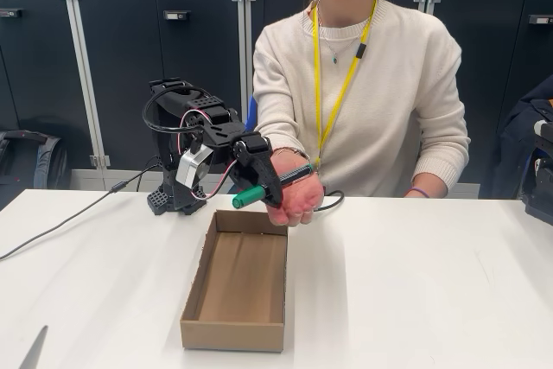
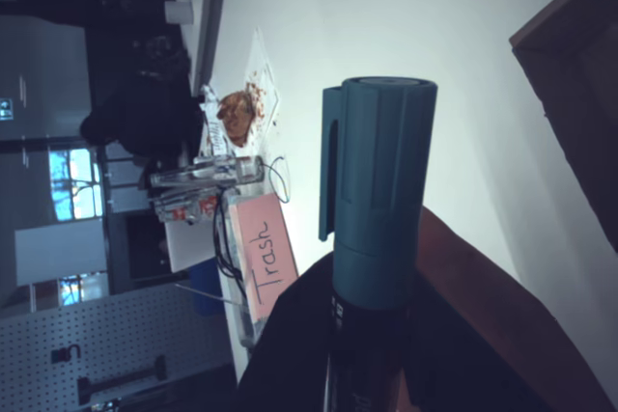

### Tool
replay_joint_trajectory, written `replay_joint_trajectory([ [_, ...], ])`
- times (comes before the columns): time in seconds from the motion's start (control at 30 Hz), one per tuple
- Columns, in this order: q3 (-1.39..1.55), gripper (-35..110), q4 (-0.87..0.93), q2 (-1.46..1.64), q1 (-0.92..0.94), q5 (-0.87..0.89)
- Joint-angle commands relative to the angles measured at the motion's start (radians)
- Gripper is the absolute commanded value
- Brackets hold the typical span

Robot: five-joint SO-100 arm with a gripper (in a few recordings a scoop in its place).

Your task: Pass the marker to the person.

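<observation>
Holding the marker (image 1: 270,185) level, gripper (image 1: 266,186) is clamped on its barrel, teal cap pointing left, just above the back edge of the cardboard box (image 1: 192,310). Box interior shows bare cardboard. Person (image 1: 380,84) sits behind the table (image 1: 415,283); hand (image 1: 298,199), palm up, is under the marker's far end.

Matt cardboard box (image 1: 235,291), smooth white table (image 1: 415,283)

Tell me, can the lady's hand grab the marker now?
Probably yes. Her open palm sits right under the marker, which the robot's hand is holding out above the cardboard box. Nothing blocks her fingers.
</observation>
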Motion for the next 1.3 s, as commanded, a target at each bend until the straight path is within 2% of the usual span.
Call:
replay_joint_trajectory([
  [0.0,-0.057,-4,0.003,-0.002,0.020,-0.011],
  [0.27,0.051,0,-0.098,0.002,0.046,-0.044],
  [0.63,0.083,9,-0.103,0.002,0.031,-0.034],
  [0.93,0.100,11,-0.114,0.025,0.048,-0.067],
  [1.13,0.089,-2,-0.103,0.123,0.080,-0.123],
  [1.27,0.052,-5,-0.041,0.198,0.086,-0.179],
])
